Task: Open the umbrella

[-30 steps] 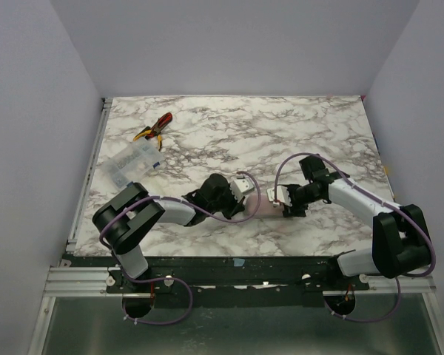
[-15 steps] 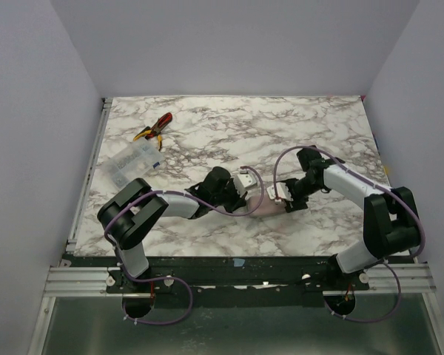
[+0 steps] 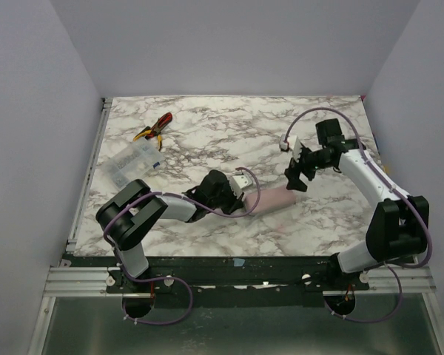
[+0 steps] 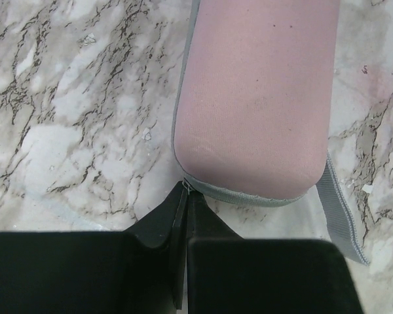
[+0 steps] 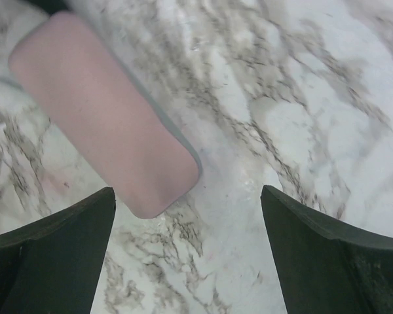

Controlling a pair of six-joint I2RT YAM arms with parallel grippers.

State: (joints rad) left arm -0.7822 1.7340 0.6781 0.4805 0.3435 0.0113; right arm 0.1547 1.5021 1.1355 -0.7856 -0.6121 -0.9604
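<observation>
Marble table (image 3: 207,126), walled on three sides. Both my arms are reaching in toward its middle: left arm (image 3: 170,207) runs low across the near side, right arm (image 3: 370,177) arcs in from the right.

Umbrella (image 3: 274,200) is folded and lies flat on the table near the centre, between my two grippers. It reads as a short pinkish fabric cylinder, long axis roughly left-right in the top view. The end nearest my left wrist has a grey trim (image 4: 249,195) around it, and a flat grey strap (image 4: 337,209) trails off it onto the marble.

Clear plastic box (image 3: 131,163) is at the far left of the table, well apart from the umbrella. Red-and-yellow pliers (image 3: 155,129) are just beyond the box, jaws apart, handle ends against its edge.

Left gripper (image 4: 185,191): fingers pressed together, tips right at the grey trim on the umbrella's left end. It looks like I'm pinching that trim, but the contact spot is tiny in the wrist view, so I'm not certain.

Right gripper (image 5: 188,196): spread wide, holding nothing. It hangs over the table at the umbrella's right end. In the wrist view that rounded end sits toward my left-hand finger (image 5: 59,255), and there's bare marble in front of the other.
</observation>
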